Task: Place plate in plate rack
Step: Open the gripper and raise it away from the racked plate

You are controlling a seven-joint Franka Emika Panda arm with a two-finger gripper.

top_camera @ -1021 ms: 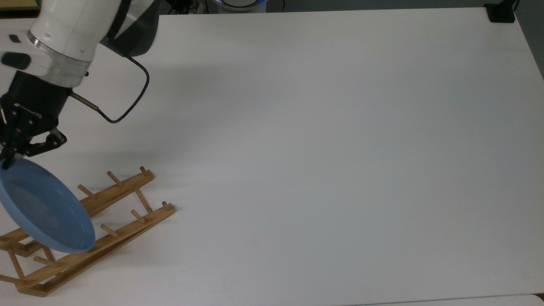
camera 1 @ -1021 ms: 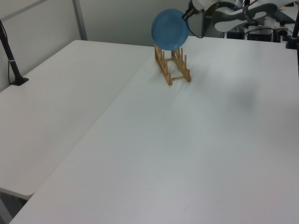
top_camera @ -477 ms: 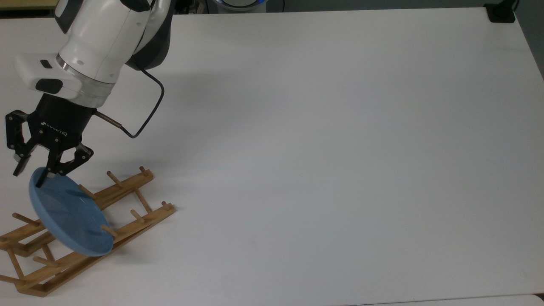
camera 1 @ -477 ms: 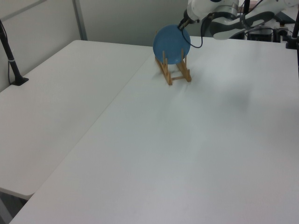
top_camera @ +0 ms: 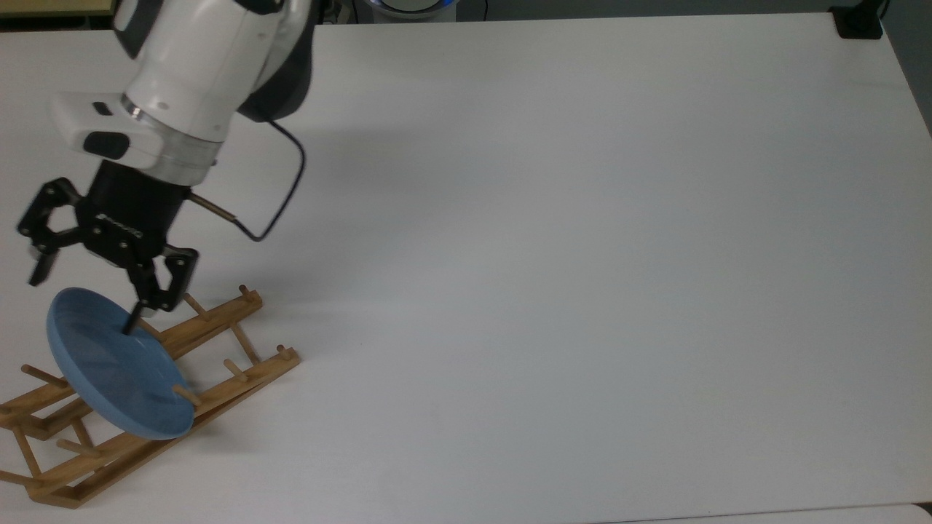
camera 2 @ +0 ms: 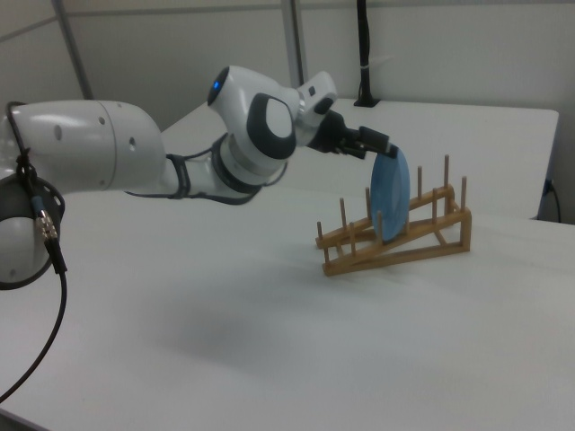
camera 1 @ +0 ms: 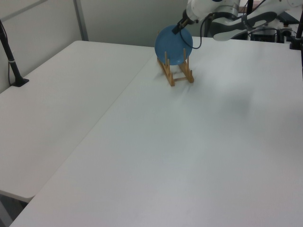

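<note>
The light-blue plate (top_camera: 116, 371) stands on edge in the wooden plate rack (top_camera: 218, 324), leaning between its upright pegs at the top view's lower left. My gripper (top_camera: 87, 295) hangs open just above the plate's upper rim, with its jaws spread wide. One fingertip (top_camera: 138, 319) lies over the plate's rim and the other (top_camera: 35, 275) is clear of it. In the left view the plate (camera 1: 173, 45) sits in the rack (camera 1: 179, 73) with the gripper (camera 1: 179, 27) at its top. In the right view the plate (camera 2: 391, 193) stands upright in the rack (camera 2: 395, 247) below the gripper (camera 2: 382, 144).
The rack sits near the white table's (top_camera: 582, 291) left front corner in the top view. A black cable (top_camera: 287, 196) loops off the wrist. A black clamp (top_camera: 858, 22) sits at the far right corner. A black pole (camera 1: 12, 61) stands at the left view's left.
The gripper carried the plate down into the rack, let go of it, opened wide and shifted to the top view's right. The plate now rests between the pegs.
</note>
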